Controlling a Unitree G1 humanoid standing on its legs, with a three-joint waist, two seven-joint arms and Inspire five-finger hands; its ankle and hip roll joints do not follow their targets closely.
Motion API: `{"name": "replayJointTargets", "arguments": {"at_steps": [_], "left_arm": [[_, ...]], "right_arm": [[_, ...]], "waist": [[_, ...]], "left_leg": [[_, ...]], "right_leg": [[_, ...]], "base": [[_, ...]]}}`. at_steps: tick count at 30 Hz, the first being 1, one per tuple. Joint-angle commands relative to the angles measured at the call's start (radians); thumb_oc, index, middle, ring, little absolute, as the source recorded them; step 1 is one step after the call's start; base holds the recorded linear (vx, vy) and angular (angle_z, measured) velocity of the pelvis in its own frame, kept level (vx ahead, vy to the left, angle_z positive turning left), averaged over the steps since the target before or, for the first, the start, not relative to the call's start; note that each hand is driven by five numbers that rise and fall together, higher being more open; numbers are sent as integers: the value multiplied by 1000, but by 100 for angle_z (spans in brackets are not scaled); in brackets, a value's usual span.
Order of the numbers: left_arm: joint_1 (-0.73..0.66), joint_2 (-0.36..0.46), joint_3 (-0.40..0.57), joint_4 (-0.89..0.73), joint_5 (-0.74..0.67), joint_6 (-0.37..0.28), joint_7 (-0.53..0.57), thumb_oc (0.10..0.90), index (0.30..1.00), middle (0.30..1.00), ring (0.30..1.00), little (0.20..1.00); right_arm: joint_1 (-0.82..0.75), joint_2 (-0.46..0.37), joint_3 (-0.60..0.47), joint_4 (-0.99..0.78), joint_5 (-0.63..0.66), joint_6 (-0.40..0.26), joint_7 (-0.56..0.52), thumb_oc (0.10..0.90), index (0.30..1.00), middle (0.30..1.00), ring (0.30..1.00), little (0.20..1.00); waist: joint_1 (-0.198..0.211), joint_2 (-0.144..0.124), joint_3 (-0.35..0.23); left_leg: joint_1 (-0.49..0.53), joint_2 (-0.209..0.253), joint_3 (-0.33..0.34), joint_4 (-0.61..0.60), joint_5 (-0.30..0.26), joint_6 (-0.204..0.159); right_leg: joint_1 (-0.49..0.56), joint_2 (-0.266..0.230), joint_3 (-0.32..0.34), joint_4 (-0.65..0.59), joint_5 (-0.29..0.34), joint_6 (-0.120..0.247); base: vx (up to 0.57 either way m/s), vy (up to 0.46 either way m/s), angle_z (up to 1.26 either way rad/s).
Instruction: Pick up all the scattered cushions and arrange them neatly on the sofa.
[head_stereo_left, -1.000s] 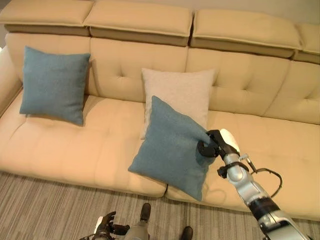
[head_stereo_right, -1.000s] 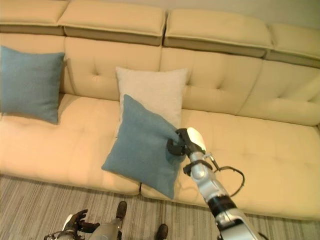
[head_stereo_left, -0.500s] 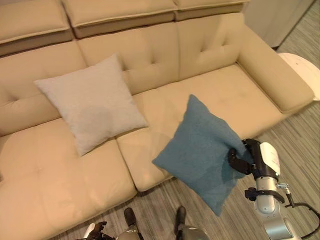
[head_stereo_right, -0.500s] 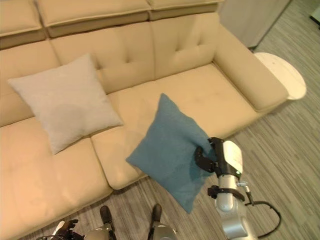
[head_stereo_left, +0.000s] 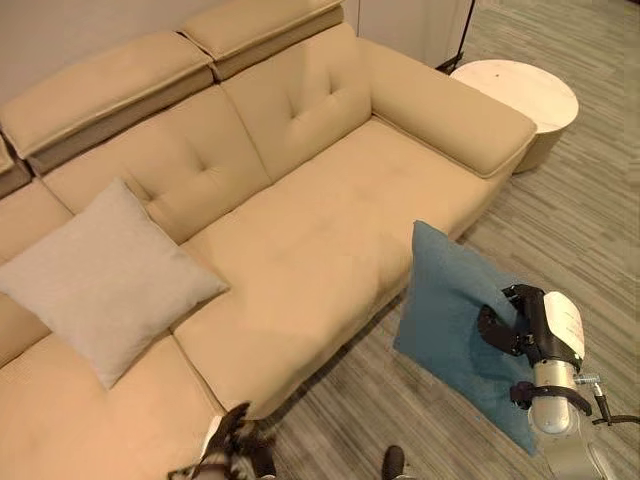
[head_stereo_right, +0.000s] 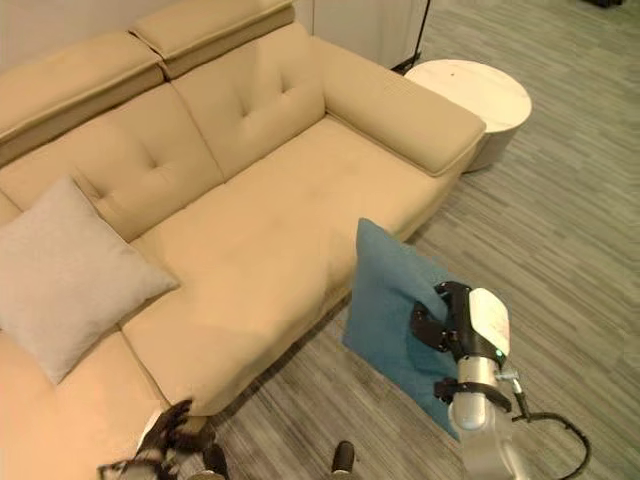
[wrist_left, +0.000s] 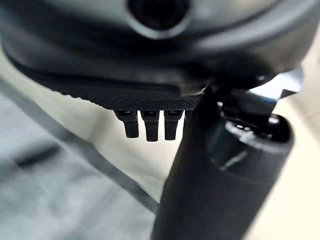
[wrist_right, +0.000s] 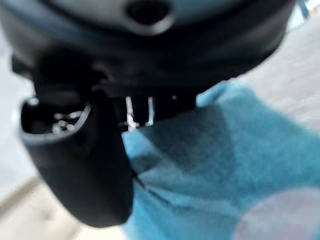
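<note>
Right, your biggest thing is the tan sofa (head_stereo_left: 320, 250), running from the lower left up to its right armrest (head_stereo_left: 450, 105), tufted back, raised headrest blocks on top. Striped grey carpet (head_stereo_left: 560, 220) covers the floor in front and to the right. A round pale side table (head_stereo_left: 520, 95) stands just past the armrest, near it but whether touching you can't tell. A beige cushion (head_stereo_left: 100, 280) lies on the left seat, leaning toward the backrest, well apart from the blue one. The blue cushion (head_stereo_left: 450, 330) is off the sofa, hanging in the air over the carpet just in front of the seat's front edge, tilted with one corner up and one corner down. Your right hand (head_stereo_left: 510, 330) has its dark fingers and thumb curled into the cushion's right side, fabric bunched in the pinch; the right wrist view shows the same blue cloth pressed under the thumb (wrist_right: 85, 160). The seat between the beige cushion and the armrest is bare. Your left hand (head_stereo_left: 235, 435) shows low at the bottom edge by the sofa front; in the left wrist view its fingers (wrist_left: 147, 125) hang open, holding nothing.
</note>
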Motion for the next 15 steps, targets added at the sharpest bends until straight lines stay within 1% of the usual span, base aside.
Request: {"name": "replayJointTargets", "arguments": {"at_steps": [1,2,3,4,5,6,7,9,10,11,12,13,14,15], "left_arm": [[-87,-35,-37,-40,-161,-96,-5,800,900,900,900,900],[-116,-61,-32,-70,-326,-102,-34,800,900,900,900,900],[-138,-72,-33,-84,-399,-102,-49,800,900,900,900,900],[-140,-72,-32,-83,-400,-102,-50,800,900,900,900,900],[-185,-100,-41,-108,-481,-102,-69,800,900,900,900,900],[-185,-100,-40,-108,-481,-102,-69,800,900,900,900,900],[-219,-124,-48,-129,-541,-104,-76,800,900,900,900,900],[-220,-124,-48,-128,-542,-104,-76,800,900,900,900,900],[-270,-148,-56,-133,-558,-117,-64,800,900,900,900,900],[-292,-148,-60,-139,-549,-131,-42,800,900,900,900,900],[-314,-139,-68,-191,-517,-161,-1,800,900,900,900,900],[-321,-124,-66,-245,-484,-184,28,800,900,900,900,900],[-321,-124,-67,-246,-484,-184,29,800,900,900,900,900],[-333,-119,-53,-263,-488,-200,52,800,900,900,900,900]], "right_arm": [[-301,-16,-10,-351,203,-286,4,400,300,300,300,300],[-351,7,65,-372,329,-300,56,400,300,300,300,300],[-392,16,110,-387,382,-304,80,400,300,300,300,300],[-394,16,110,-386,382,-304,80,400,300,300,300,300],[-459,43,176,-421,459,-307,122,400,300,300,300,300],[-460,43,176,-421,459,-307,122,400,300,300,300,300],[-512,83,234,-433,506,-307,147,400,300,300,300,300],[-513,83,234,-433,506,-307,147,400,300,300,300,300],[-531,129,268,-443,570,-311,167,400,300,300,300,300],[-531,143,279,-459,608,-315,177,400,300,300,300,300],[-530,155,285,-472,666,-330,189,400,300,300,300,300],[-495,149,288,-501,747,-343,227,400,300,300,300,300],[-495,148,288,-501,747,-343,227,400,300,300,300,300],[-469,139,289,-497,786,-345,243,400,300,300,300,300]], "waist": [[65,-24,-8],[70,-50,-6],[73,-60,-2],[72,-60,-4],[77,-69,-5],[76,-69,-7],[95,-72,-13],[96,-72,-15],[113,-75,-28],[128,-81,-30],[146,-91,-31],[153,-94,-50],[155,-92,-52],[153,-105,-61]], "left_leg": [[-85,-126,-267,107,-142,-16],[-119,-168,-240,145,-180,-1],[-146,-188,-213,162,-189,7],[-149,-189,-213,161,-186,7],[-223,-241,-181,178,-183,20],[-225,-241,-181,176,-179,20],[-277,-303,-154,145,-149,26],[-278,-302,-153,141,-144,26],[-332,-326,-99,69,-98,14],[-342,-335,-70,28,-86,10],[-362,-345,-76,11,-84,11],[-306,-355,-106,-55,-53,49],[-309,-351,-105,-57,-50,48],[-299,-361,-126,-44,-41,60]], "right_leg": [[88,8,75,63,-151,40],[110,16,93,42,-147,36],[127,26,104,34,-154,31],[124,25,104,33,-151,31],[153,48,126,19,-164,23],[149,49,126,18,-162,23],[174,83,148,17,-170,18],[171,83,149,16,-168,17],[204,128,178,18,-179,15],[212,140,193,28,-185,16],[231,148,201,34,-194,16],[228,166,206,79,-195,24],[225,169,207,78,-192,23],[228,168,212,113,-191,36]], "base": [[151,-270,-187],[184,-243,-162],[186,-246,-123],[212,-163,-90],[131,-93,-62],[308,-168,-63],[165,-75,-45],[205,-68,-63],[367,-77,-85],[525,-84,-82],[521,4,-65],[392,19,-14],[384,43,6],[398,48,10]]}}
